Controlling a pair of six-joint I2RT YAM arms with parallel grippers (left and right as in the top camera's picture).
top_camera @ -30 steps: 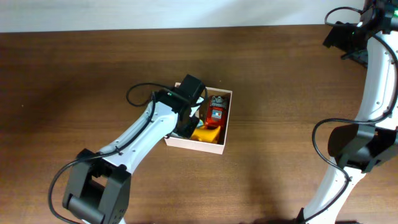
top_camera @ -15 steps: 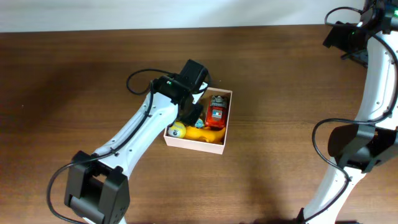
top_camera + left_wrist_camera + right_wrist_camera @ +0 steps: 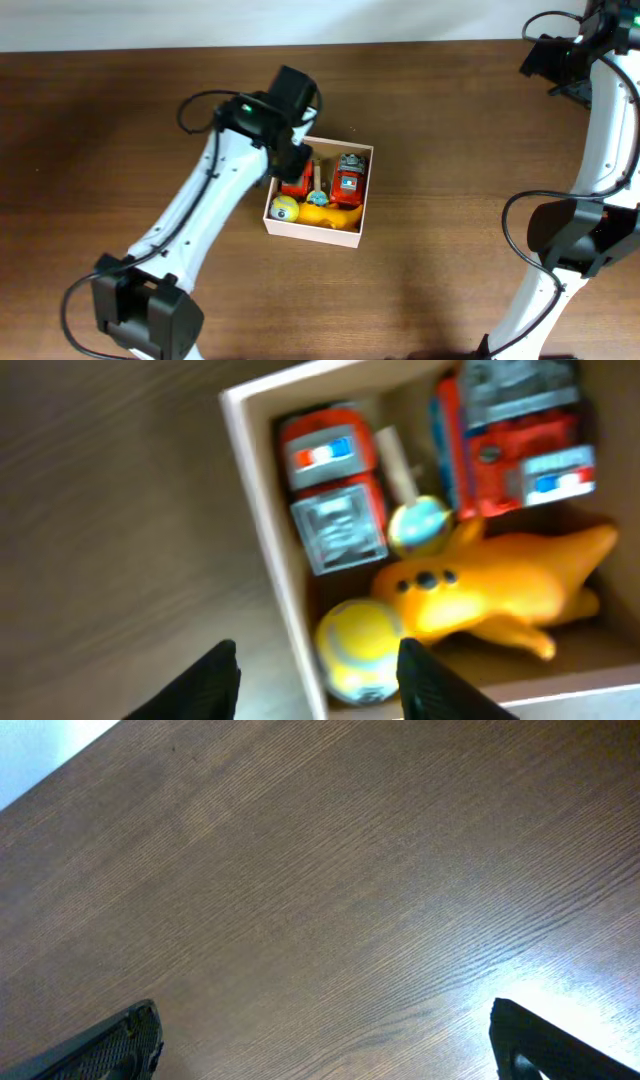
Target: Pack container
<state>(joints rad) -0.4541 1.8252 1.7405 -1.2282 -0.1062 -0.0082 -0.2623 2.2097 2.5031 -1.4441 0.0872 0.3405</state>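
The brown wooden bench carries the square, white-walled cardboard container near its centre. Inside lie a yellow plastic aeroplane toy, a red toy fire truck, a second red fire truck, a yellow ball and a small blue-and-yellow toy with a stick handle. The left fingers stand apart, empty, above the container's wall. The right fingers stand wide, empty, well apart from the container.

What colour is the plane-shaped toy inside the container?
The plane-shaped toy is orange-yellow; the left wrist view shows it best.
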